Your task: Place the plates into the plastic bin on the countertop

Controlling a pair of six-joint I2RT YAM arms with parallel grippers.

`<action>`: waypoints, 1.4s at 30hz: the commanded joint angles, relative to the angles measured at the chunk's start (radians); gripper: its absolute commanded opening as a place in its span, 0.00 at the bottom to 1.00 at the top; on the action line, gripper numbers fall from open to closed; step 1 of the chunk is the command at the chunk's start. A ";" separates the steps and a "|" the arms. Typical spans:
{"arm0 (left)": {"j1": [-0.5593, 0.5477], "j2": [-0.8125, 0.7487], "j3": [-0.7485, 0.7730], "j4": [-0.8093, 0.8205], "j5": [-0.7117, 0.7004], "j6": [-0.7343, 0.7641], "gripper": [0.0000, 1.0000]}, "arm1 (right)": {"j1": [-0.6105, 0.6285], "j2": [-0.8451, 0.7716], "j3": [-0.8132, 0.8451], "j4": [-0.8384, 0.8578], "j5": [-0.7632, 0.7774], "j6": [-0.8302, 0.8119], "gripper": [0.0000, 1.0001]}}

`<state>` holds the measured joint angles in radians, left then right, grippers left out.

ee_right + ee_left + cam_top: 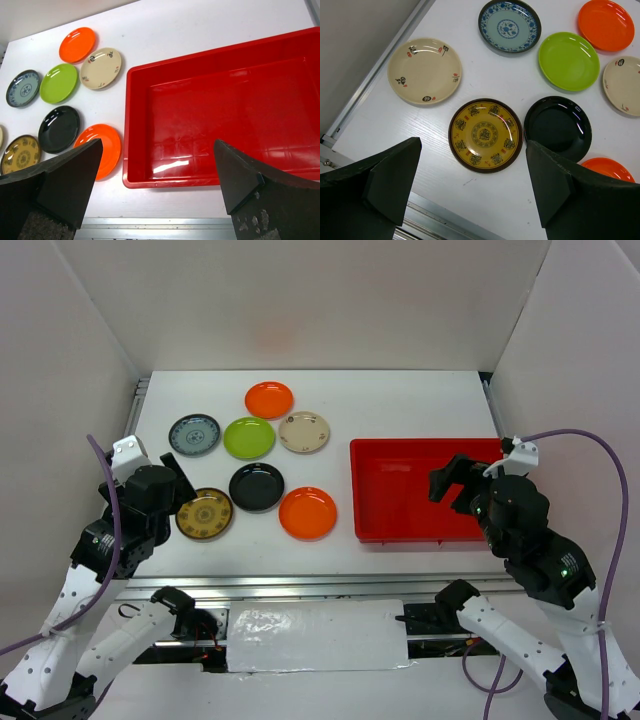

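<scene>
Several small plates lie on the white countertop (pixel 400 400): orange (pixel 269 399), grey-blue (pixel 194 434), lime (pixel 249 437), cream (pixel 304 431), black (pixel 256 486), brown-gold (pixel 204 514) and a second orange (pixel 307 513). The left wrist view shows another cream plate (pixel 424 70), hidden under the left arm from above. The red bin (pixel 400 490) at the right is empty. My left gripper (pixel 183 485) is open above the near edge, just short of the brown-gold plate (pixel 486 135). My right gripper (pixel 455 488) is open over the bin.
Metal rails (pixel 300 585) run along the countertop's near edge and sides. White walls enclose the left, back and right. The second orange plate (pixel 100 147) lies close to the bin's left wall.
</scene>
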<state>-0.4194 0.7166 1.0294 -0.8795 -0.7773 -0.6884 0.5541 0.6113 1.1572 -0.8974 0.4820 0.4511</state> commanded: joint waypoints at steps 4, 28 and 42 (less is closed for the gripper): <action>0.004 0.000 0.021 0.013 -0.010 -0.013 0.99 | 0.003 -0.001 0.002 0.061 -0.017 -0.017 1.00; 0.004 0.014 0.006 0.056 0.044 0.040 0.99 | 0.060 1.114 0.241 0.747 -0.976 -0.077 0.90; 0.004 0.020 0.001 0.076 0.081 0.067 0.99 | 0.070 1.531 0.481 0.733 -0.918 -0.063 0.80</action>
<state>-0.4194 0.7319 1.0275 -0.8463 -0.7101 -0.6514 0.6193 2.1109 1.5925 -0.2226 -0.4526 0.3801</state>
